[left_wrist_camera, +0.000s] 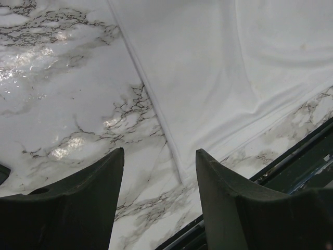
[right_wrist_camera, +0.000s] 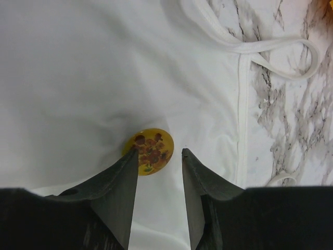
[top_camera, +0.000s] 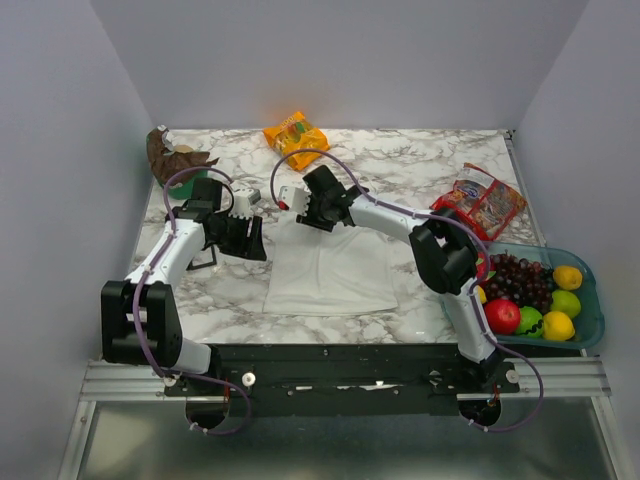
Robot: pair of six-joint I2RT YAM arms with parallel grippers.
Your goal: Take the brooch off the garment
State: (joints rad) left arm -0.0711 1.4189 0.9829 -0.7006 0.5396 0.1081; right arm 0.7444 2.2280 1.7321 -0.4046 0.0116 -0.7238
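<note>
The white garment (top_camera: 335, 270) lies flat on the marble table; it also shows in the right wrist view (right_wrist_camera: 78, 78) and the left wrist view (left_wrist_camera: 234, 67). The brooch (right_wrist_camera: 151, 150), a small golden-yellow disc with a red flower picture, sits on the cloth just ahead of my right gripper (right_wrist_camera: 159, 152). That gripper is open, its left finger overlapping the brooch's lower left edge. In the top view the brooch is hidden under the right gripper (top_camera: 312, 213). My left gripper (left_wrist_camera: 159, 151) is open and empty above the garment's left edge (top_camera: 262, 243).
An orange snack bag (top_camera: 296, 137) lies at the back. A red snack packet (top_camera: 487, 200) lies at the right. A teal tray (top_camera: 590, 300) of fruit stands at the right front. A brown object (top_camera: 170, 155) sits at the back left. A black square frame (top_camera: 203, 260) lies under the left arm.
</note>
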